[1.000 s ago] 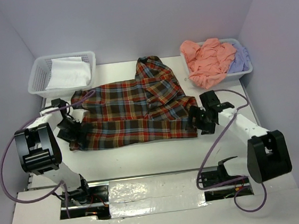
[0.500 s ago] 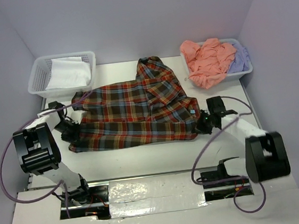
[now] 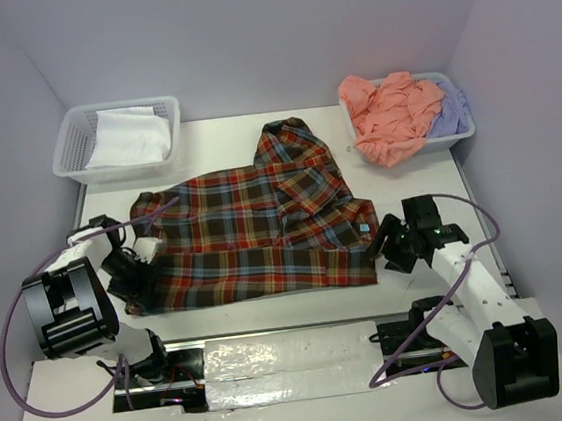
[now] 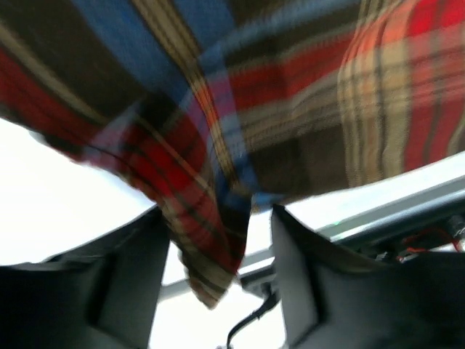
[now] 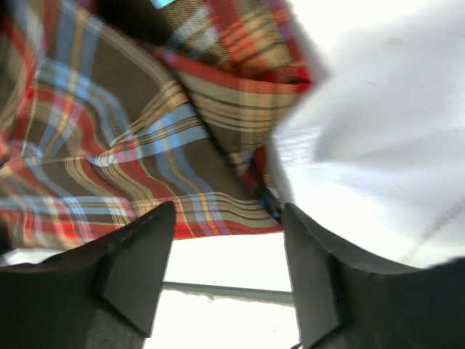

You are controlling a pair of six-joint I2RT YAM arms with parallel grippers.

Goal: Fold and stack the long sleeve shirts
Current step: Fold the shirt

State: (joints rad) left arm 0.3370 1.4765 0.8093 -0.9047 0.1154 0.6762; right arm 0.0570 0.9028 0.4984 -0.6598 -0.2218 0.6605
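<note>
The plaid long sleeve shirt [image 3: 252,224] lies spread across the middle of the table, collar toward the right. My left gripper [image 3: 127,279] is at its left edge. In the left wrist view the jaws [image 4: 218,283] stand wide apart, with a hanging corner of the plaid shirt [image 4: 211,240] loose between them. My right gripper [image 3: 387,245] is open and empty just off the shirt's right near corner. The plaid shirt [image 5: 109,131] lies ahead of the right gripper [image 5: 229,276]. The salmon-pink shirt [image 3: 387,114] and the lavender shirt [image 3: 451,110] are bunched in the back right basket.
A white lattice basket [image 3: 464,137] at the back right holds the pink and lavender shirts. Another white lattice basket [image 3: 71,142] at the back left holds a white cloth [image 3: 132,136]. A metal rail [image 3: 274,334] runs along the table's near edge.
The plaid shirt has slid toward the near edge. Both grippers have moved nearer. The right gripper has come off the shirt's right corner and now sits beside it.
</note>
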